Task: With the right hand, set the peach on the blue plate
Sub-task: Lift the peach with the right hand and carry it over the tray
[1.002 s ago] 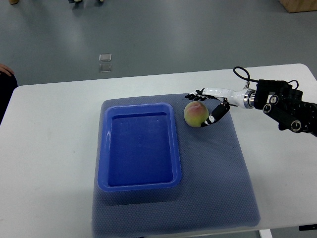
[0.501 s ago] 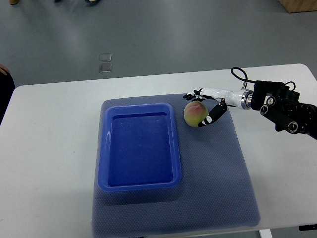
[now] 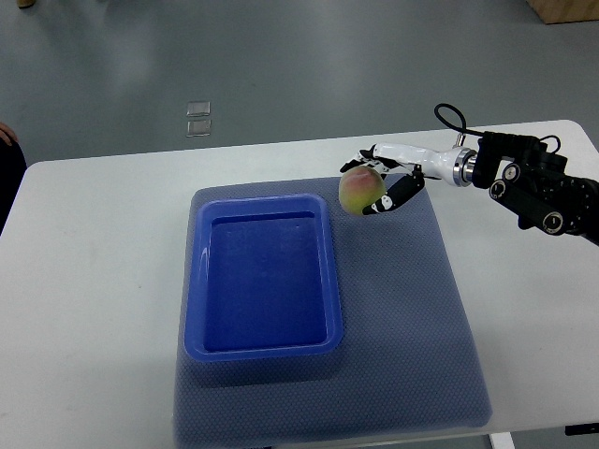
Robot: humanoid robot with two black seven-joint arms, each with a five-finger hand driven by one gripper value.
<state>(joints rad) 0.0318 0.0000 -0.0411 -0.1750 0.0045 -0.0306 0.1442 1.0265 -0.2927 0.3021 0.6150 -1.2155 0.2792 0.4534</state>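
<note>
A yellow-green peach with a pink blush (image 3: 358, 191) hangs just above the grey mat, held off its surface. My right hand (image 3: 379, 180) is shut on the peach, with fingers over its top and the thumb under its right side. The arm comes in from the right edge. The blue plate (image 3: 197, 281), a deep rectangular tray, lies on the mat to the left and is empty. The peach is just beyond the tray's upper right corner. My left arm does not show.
A grey textured mat (image 3: 402, 318) covers the middle of the white table (image 3: 94, 281). A dark sleeve edge of a person (image 3: 9, 159) shows at the far left. Grey floor lies beyond the table's back edge.
My right hand has closed on the peach and lifted it off the mat, carrying it slightly up and to the left, toward the tray's corner.
</note>
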